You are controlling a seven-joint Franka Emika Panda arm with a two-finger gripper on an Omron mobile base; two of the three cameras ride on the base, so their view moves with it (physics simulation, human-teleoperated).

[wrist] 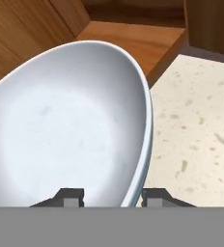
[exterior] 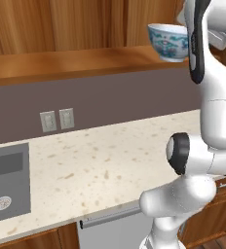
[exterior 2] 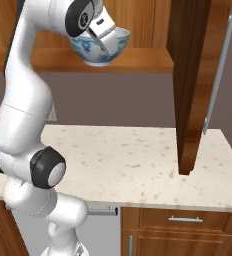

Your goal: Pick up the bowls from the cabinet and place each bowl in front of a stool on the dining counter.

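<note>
The deeper white bowl (exterior: 167, 43) with a blue-green pattern is at the front edge of the cabinet shelf (exterior: 61, 61), at or just above the plank. My gripper (exterior 2: 105, 42) reaches down over its rim. In the hand view one fingertip (wrist: 69, 195) is inside the white bowl (wrist: 70, 120) and the other (wrist: 157, 195) outside, with the rim pinched between them. From the right base view the bowl (exterior 2: 95, 54) sits under the hand, tilted a little. The stool and the dining counter are out of view.
The cabinet's open door (exterior 2: 193, 85) hangs to the right of the bowl. Below lies a speckled counter (exterior: 110, 160) with a grey sink (exterior: 5, 185) at its left. Two wall outlets (exterior: 56, 119) sit on the backsplash. My own arm (exterior: 207, 121) rises at the counter's front.
</note>
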